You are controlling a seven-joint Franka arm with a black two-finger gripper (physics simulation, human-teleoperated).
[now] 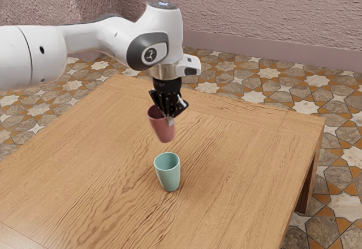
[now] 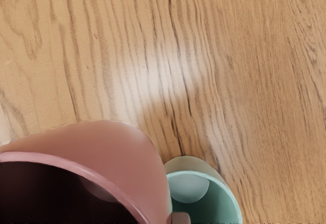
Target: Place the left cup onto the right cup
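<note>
Currently, in the exterior view, the black two-finger gripper (image 1: pixel 168 117) hangs below the white arm and carries the dusty-pink tapered cup (image 1: pixel 160 128) in the air, clear of the light-oak wooden table (image 1: pixel 243 164). The pale-teal tapered cup (image 1: pixel 167 172) stands upright on the table, mouth up, below the pink cup and slightly toward the exterior view's right. The two cups are apart, and the pink cup leans slightly.

The step in hand appears to be the transfer and alignment before lowering. To perform it well:
- Bring the pink cup's base over the centre of the teal mouth before any descent.
- Correct the lean so that the base meets the teal rim squarely.
- Descend slowly. The teal cup is light and stands free, so an off-centre touch could tip it.
- Release only when the pink cup is supported.

The fingers stand close together and pinch the pink cup's wall at the rim, on the side toward the exterior view's right. They hold nothing else.

In the wrist view, the pink cup (image 2: pixel 102 155) lies just under the hand, its dark interior showing. The teal cup (image 2: pixel 206 198) appears beside it, partly covered by the pink wall, on the table (image 2: pixel 178 56). The teal mouth is not yet centred under the pink cup, so a further sideways shift is judged necessary.
</note>
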